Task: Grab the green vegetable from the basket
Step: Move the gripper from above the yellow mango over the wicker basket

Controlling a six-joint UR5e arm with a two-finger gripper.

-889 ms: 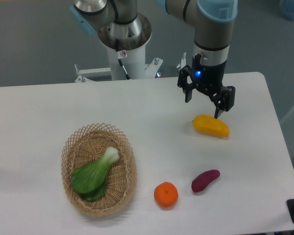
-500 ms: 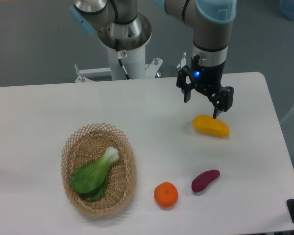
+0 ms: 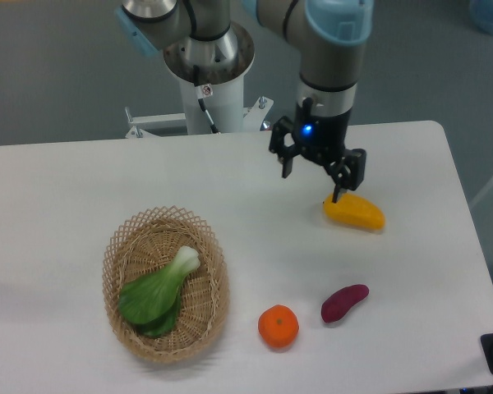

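Observation:
The green vegetable (image 3: 157,293) lies in the tan wicker basket (image 3: 122,246) at the front left of the table, its whitish stem end pointing up and right. My gripper (image 3: 311,184) hangs open and empty above the table at the back right, far from the basket, just left of the yellow mango. Its fingers point down.
A yellow mango (image 3: 355,211) lies just right of the gripper. A purple sweet potato (image 3: 343,302) and an orange (image 3: 278,326) lie at the front, right of the basket. The robot's base (image 3: 207,61) stands behind the table.
The gripper has moved left, away from above the mango toward the table's middle. Nothing else has moved.

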